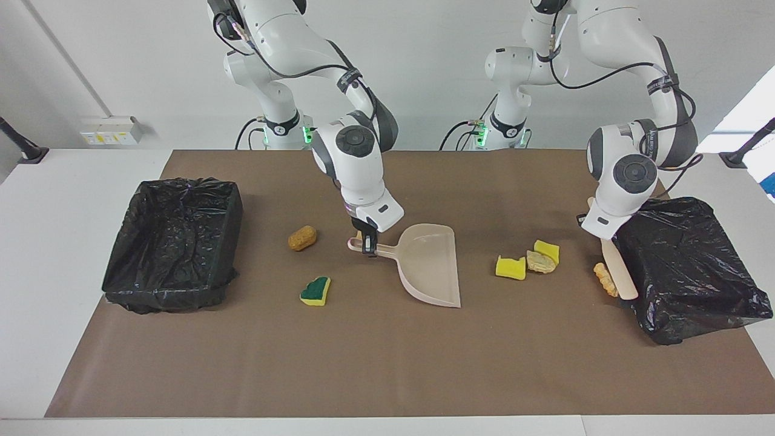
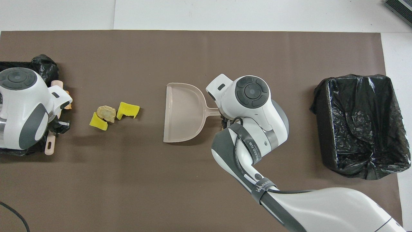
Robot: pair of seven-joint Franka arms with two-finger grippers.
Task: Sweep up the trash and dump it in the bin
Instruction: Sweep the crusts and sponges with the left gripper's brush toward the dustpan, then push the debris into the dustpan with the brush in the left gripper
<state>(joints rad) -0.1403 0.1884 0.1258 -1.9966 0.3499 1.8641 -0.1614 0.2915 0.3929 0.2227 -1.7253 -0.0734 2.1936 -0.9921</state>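
The right hand [image 1: 369, 247] is clenched on the handle of the dustpan [image 1: 428, 263], which lies flat on the desk [image 1: 387, 363] at mid-desk with its open mouth turned toward the left arm's end. The left hand [image 1: 596, 233] is clenched on the handle of the brush [image 1: 619, 267], just beside the black-lined bin [image 1: 690, 272] at that end; the bristle end is down at the desk.

Trash positions: a tan lump [image 1: 605, 278] lies against the brush head beside that bin. Two yellow sponge pieces [image 1: 510, 267] and a pale lump [image 1: 540, 261] sit in a touching cluster between brush and dustpan. A green-backed sponge [image 1: 316, 290] and an orange lump [image 1: 302, 237] lie between the dustpan and the second bin [image 1: 172, 242] at the right arm's end. Both bins appear to hold no trash; nothing is in the pan yet.

Assessment: the step in hand is the sweep toward the pan. To do it well, the bristles should stay pressed to the desk and travel in one line, carrying the tan lump into the cluster and the lot into the pan's mouth. The pan's lip should be held firmly down so that scraps ride over it, not under. The sponge pieces are light and may roll aside; a slow stroke is advised.
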